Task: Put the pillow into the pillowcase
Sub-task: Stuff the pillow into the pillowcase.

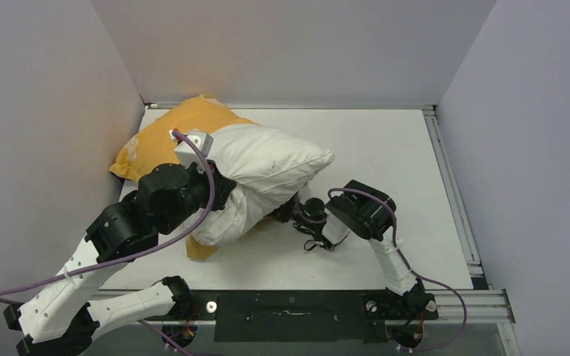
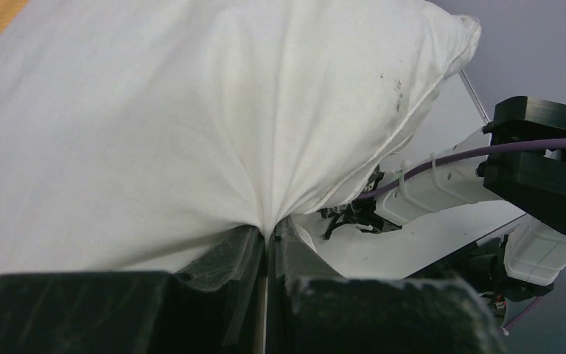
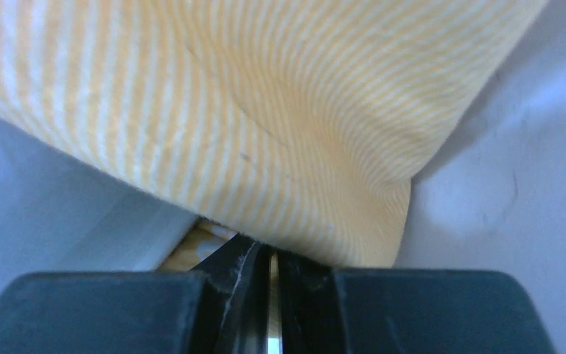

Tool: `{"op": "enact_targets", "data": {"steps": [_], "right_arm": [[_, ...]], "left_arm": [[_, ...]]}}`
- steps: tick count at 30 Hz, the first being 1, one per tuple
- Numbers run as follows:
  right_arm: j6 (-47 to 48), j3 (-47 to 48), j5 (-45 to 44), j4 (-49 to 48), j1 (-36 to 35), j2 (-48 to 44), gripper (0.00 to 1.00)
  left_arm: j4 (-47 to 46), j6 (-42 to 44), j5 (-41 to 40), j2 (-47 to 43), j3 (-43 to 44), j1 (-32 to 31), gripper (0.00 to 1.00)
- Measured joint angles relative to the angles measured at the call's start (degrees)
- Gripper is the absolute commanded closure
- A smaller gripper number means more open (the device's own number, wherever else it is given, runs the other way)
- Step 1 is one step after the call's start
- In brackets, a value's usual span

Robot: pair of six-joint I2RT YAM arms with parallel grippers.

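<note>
pillow (image 1: 267,159), plump, off-white and crinkly, lies left of centre on the table (image 1: 386,148), over the thin orange-yellow pillowcase (image 1: 167,133). left gripper (image 2: 269,234) pinches gathered pillow fabric; right gripper (image 3: 273,254) is clamped on finely striped yellow pillowcase cloth.

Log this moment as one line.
left gripper: shut on pillow | right gripper: shut on pillowcase | pillow: mostly uncovered

No writing we can read.
In the top view we see only faint white marks on the orange-yellow thin fabric pillowcase (image 1: 193,119), near its left edge. They are too small and creased to make out as letters.
</note>
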State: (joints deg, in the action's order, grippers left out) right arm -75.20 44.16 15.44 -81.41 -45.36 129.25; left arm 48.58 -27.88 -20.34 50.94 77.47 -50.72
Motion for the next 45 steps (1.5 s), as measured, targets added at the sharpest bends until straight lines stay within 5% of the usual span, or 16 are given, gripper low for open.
{"op": "enact_targets", "data": {"steps": [9, 15, 21, 28, 34, 37, 41, 45], "right_arm": [[6.1, -13.2, 2.1, -3.8, -0.7, -10.1, 0.95], [3.6, -14.7, 0.7, -5.1, -0.7, -9.6, 0.58], [0.2, -12.0, -0.2, -6.5, -0.8, -5.5, 0.38], [-0.1, -7.7, -1.6, -5.1, -0.8, -4.9, 0.36], [-0.3, -3.2, -2.6, -1.2, -1.1, -4.8, 0.64], [-1.4, -1.8, -3.1, -0.8, -1.2, -3.8, 0.59], [-2.9, 0.5, -3.5, -0.2, -1.2, -1.2, 0.41], [-3.6, 3.8, -3.8, 2.9, -1.2, -0.5, 0.45]], "left_arm": [[-2.5, -0.5, 0.6, -1.4, -1.8, -0.4, 1.0], [-3.3, -0.6, 1.5, -1.0, -1.9, -0.4, 1.0], [-2.9, -0.6, 1.1, -0.9, -1.9, -0.3, 1.0], [-2.6, -0.4, 0.3, -1.0, -1.9, -0.2, 1.0], [-2.6, -0.4, -0.5, -1.0, -1.9, -0.1, 1.0], [-2.5, -0.4, -0.5, -1.0, -1.9, -0.1, 1.0], [-2.2, -0.4, -0.5, -1.0, -1.9, -0.1, 1.0], [-1.7, -0.4, -0.5, -1.0, -1.9, 0.0, 1.0]]}}
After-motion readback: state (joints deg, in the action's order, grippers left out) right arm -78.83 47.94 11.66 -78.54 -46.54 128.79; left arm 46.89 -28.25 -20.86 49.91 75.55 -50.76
